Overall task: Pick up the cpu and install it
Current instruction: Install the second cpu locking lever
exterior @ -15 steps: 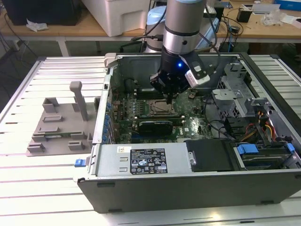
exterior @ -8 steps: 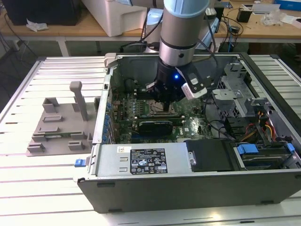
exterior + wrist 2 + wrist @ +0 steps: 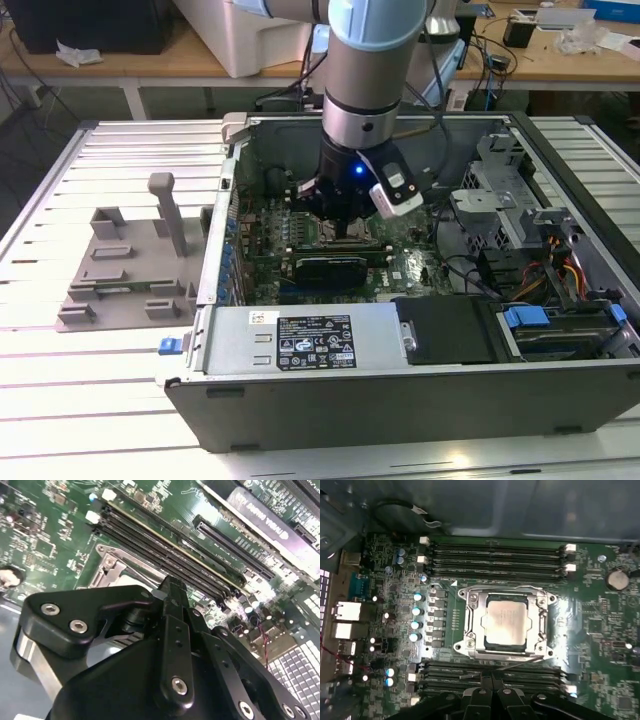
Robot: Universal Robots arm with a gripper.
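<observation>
Silvery-grey cpu (image 3: 506,623) lies seated in the metal socket frame (image 3: 470,625) at the centre of the first wrist view, among memory slots (image 3: 495,555) on the green motherboard (image 3: 600,630). Gripper (image 3: 492,687), fingers together and empty, hovers just beside it. Judged light, stiff, fragile: hold by its edges. Exterior view alone shows the computer case (image 3: 400,400) and grey fixture plate (image 3: 125,280).

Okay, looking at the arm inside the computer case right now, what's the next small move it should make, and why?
Probably lift straight up a little. In the first wrist view the cpu already lies inside the socket frame, and the gripper sits beside it over the memory slots, its fingertips together with nothing between them. A short rise would likely clear the board.
</observation>
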